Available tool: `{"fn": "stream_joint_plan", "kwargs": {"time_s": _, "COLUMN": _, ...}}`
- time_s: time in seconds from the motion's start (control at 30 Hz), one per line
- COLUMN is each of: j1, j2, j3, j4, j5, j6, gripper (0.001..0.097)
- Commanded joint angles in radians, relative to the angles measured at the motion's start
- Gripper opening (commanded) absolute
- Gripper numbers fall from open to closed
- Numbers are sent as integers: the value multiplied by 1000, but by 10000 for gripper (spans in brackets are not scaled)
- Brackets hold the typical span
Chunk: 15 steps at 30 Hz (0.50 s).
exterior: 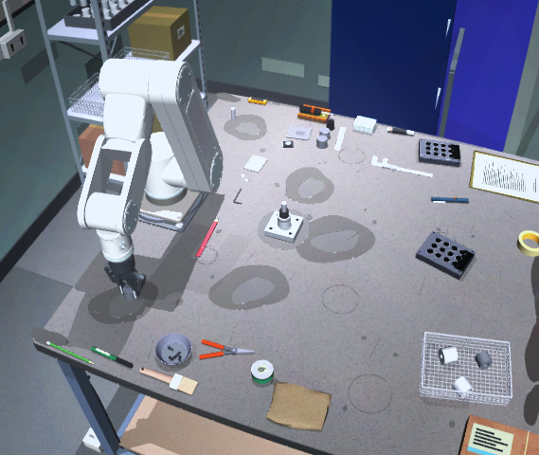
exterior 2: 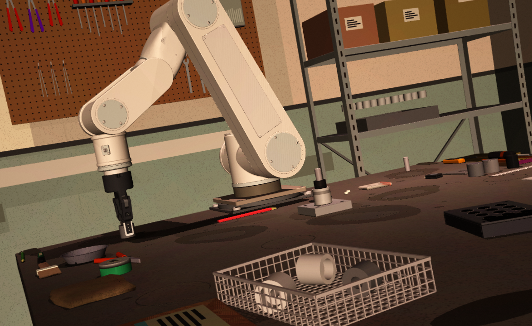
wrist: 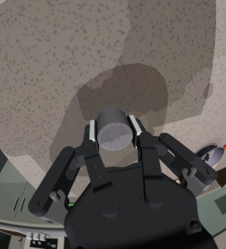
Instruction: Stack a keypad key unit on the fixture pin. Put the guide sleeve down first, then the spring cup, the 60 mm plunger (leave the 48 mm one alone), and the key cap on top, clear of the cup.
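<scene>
The key cap (wrist: 114, 129), a dark grey cylinder, is almost hidden from the side cameras by the fingers of my gripper (exterior: 131, 290) (exterior 2: 126, 229) (wrist: 115, 132), which is closed around it low over the table's near left corner. The fixture (exterior: 283, 226) (exterior 2: 324, 204) stands mid-table on its square plate, with a grey sleeve, a dark cup and a pale plunger (exterior: 284, 206) (exterior 2: 318, 172) stacked on its pin. A second pale plunger (exterior: 233, 113) (exterior 2: 406, 163) stands alone at the far edge.
The table's left edge runs close beside my gripper. In front of it lie a bowl (exterior: 173, 349) (exterior 2: 84, 254), orange pliers (exterior: 223, 349), pens and a brush. A red pencil (exterior: 207, 238) lies toward the fixture. A wire basket (exterior: 465, 368) (exterior 2: 325, 279) holds three rollers.
</scene>
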<state>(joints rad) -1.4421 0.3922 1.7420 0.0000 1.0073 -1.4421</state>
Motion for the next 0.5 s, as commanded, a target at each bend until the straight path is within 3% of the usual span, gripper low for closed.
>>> {"fn": "stream_joint_plan", "kwargs": {"time_s": 0.0, "j1": 0, "j2": 1, "j3": 0, "j4": 0, "j5": -1, "j6": 0, "gripper": 460}}
{"fn": "stream_joint_plan", "kwargs": {"time_s": 0.23, "j1": 0, "j2": 0, "j3": 0, "j4": 0, "j5": 0, "j6": 0, "gripper": 600}}
{"fn": "stream_joint_plan", "kwargs": {"time_s": 0.47, "j1": 0, "j2": 0, "j3": 0, "j4": 0, "j5": 0, "j6": 0, "gripper": 600}}
